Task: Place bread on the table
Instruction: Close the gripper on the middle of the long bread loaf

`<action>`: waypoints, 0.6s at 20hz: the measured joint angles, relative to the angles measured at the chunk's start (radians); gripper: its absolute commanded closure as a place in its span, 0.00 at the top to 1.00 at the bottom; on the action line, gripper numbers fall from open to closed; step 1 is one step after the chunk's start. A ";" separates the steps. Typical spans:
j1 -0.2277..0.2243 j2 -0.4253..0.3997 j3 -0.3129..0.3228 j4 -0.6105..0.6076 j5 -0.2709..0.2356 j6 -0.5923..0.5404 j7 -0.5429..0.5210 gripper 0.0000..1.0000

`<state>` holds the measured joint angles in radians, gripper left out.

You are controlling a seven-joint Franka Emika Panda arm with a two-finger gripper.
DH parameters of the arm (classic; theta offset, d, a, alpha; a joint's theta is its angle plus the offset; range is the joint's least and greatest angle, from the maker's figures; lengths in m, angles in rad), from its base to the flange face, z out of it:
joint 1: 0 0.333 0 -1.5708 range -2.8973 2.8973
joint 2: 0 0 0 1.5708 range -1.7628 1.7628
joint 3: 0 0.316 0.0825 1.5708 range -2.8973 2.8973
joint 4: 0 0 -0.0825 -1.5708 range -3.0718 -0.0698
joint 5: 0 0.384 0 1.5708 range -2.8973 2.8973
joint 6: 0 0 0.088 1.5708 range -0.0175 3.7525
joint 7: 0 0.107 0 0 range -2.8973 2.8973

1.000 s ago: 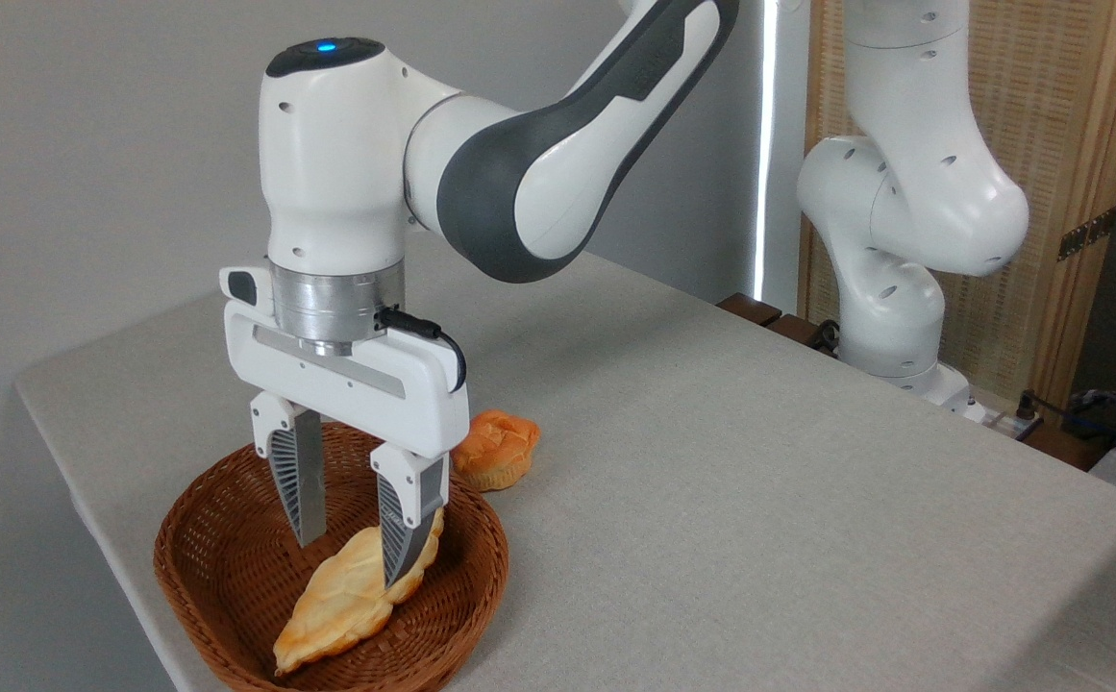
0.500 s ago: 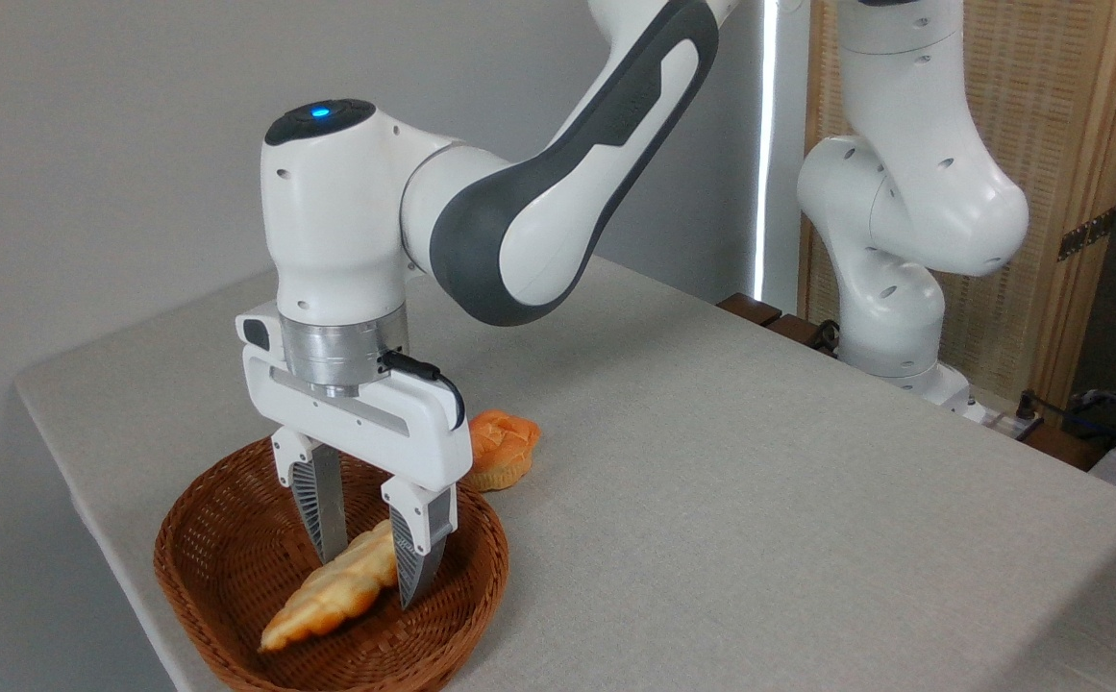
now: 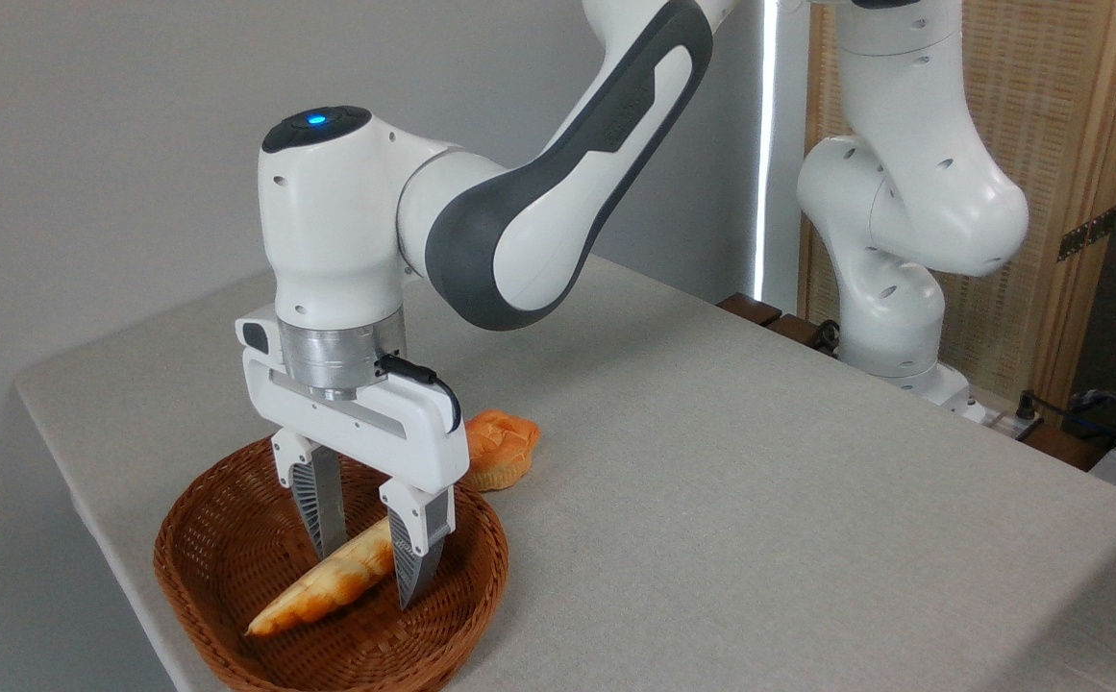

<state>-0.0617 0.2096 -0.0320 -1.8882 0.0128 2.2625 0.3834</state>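
Landmark: wicker basket [image 3: 231,567], brown, oval, sitting at the near left corner of the desk [image 3: 759,481], which has a light grey fabric-like top.

End effector [image 3: 372,575]: lowered into the basket from above, fingers pointing down, tips below rim level on the basket's right half. The two grey ribbed fingers [image 3: 318,500] stand on either side of the upper end of the bread [image 3: 327,588], and both appear to touch it; end effector is open, not clamped on the loaf.

Bread: long, pale cream loaf with golden-brown edges. It lies inside the basket, turned on edge and slanting, its upper end raised toward the basket's right side, its free tip pointing down toward the basket's near left wall. Cannot tell whether the low tip rests on the basket floor or hangs just clear of it. No part of the loaf is past the rim.

Bun [image 3: 500,447]: small, round, orange, on the desk just behind the basket's far right rim, outside it. The end effector's white body partly hides its left side. Contact between bun and rim not resolvable.

Arm: white and dark grey links reach toward the basket from the upper right; blue light lit on top of the wrist housing above the basket.
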 measured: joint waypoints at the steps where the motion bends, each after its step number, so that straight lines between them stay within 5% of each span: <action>1: 0.000 0.000 0.000 0.000 0.000 0.000 0.001 0.61; 12: -0.001 0.000 -0.001 0.000 0.000 0.001 0.043 0.54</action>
<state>-0.0627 0.2095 -0.0332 -1.8881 0.0128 2.2640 0.4260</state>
